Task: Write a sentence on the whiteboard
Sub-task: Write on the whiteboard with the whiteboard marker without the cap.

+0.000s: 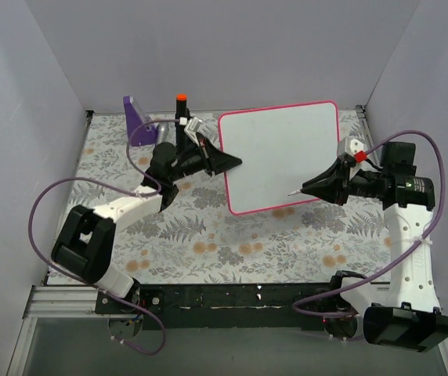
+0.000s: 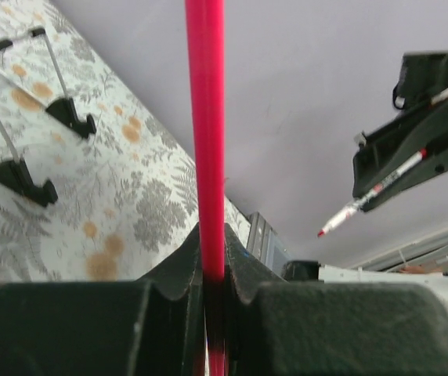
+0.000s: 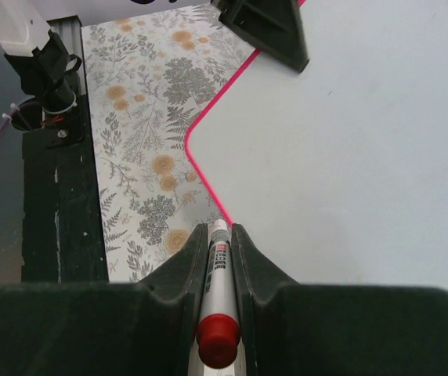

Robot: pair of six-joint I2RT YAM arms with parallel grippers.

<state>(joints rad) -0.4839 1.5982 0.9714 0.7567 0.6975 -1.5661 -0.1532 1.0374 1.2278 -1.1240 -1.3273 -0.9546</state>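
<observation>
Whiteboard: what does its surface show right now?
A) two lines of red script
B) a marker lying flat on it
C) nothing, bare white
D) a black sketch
C: the whiteboard is bare white in the top and right wrist views, with no stroke near the marker tip.

The worktop is covered in a pale print of grey ferns and orange flowers, with a black rail along its near edge. A whiteboard is held above it right of centre by the left gripper. At the far left are a purple block and an upright orange-topped black post.
</observation>
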